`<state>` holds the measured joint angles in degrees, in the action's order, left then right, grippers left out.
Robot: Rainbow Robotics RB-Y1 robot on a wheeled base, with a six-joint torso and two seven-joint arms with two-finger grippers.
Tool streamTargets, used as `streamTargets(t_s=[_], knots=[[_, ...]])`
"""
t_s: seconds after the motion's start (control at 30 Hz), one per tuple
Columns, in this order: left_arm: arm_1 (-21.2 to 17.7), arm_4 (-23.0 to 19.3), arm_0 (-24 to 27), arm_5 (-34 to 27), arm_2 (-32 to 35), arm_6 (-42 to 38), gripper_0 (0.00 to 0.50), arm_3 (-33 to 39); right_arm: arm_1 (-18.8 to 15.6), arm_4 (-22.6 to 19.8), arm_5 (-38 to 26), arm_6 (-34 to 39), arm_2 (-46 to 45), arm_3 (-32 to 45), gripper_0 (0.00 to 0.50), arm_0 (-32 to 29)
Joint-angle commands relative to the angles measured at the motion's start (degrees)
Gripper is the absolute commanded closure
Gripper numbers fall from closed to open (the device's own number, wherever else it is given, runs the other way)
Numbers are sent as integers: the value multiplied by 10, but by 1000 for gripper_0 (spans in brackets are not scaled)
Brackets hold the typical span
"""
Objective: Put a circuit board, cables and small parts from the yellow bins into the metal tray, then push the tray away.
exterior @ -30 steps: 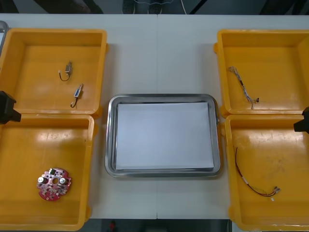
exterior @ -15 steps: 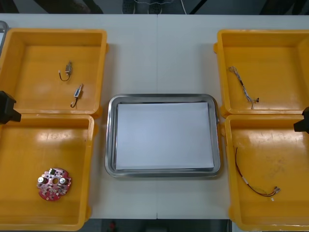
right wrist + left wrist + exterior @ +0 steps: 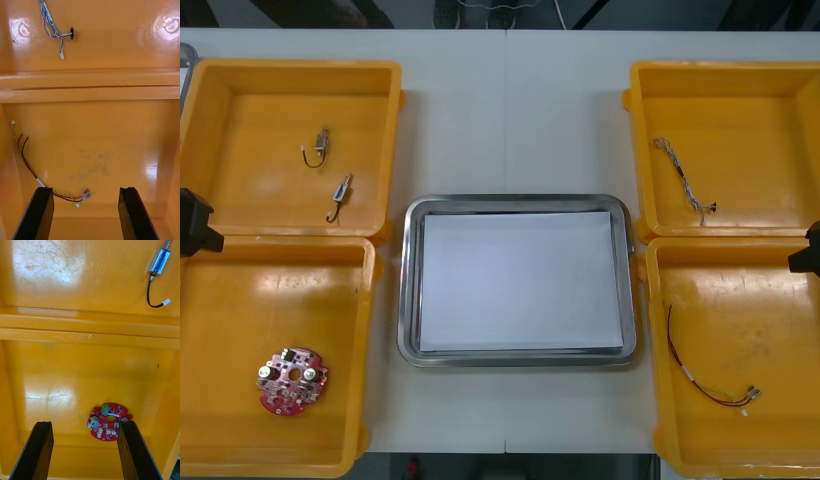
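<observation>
Over the near yellow bins (image 3: 368,330) | our left gripper (image 3: 84,425) and right gripper (image 3: 84,190) hung wide open, unmoved | red circuit board (image 3: 292,380) lay in the left bin | metal tray (image 3: 409,290) held nothing yet.

red circuit board (image 3: 292,381), cables (image 3: 683,180) and small metal parts (image 3: 320,147) lie in yellow bins (image 3: 240,140) beside the tray (image 3: 409,280).

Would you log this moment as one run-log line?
left gripper open at left bins; right gripper open at right bins; metal tray unloaded
</observation>
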<state>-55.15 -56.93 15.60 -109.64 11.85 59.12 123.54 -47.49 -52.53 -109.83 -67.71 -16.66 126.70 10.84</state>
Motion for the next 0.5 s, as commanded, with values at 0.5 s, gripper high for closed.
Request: streamTargets(t_s=[0.5], knots=[[-26, -3, -6, -4, 16, 38, 0, 13, -24, -4, -2, 10, -18, 17, 0, -7]])
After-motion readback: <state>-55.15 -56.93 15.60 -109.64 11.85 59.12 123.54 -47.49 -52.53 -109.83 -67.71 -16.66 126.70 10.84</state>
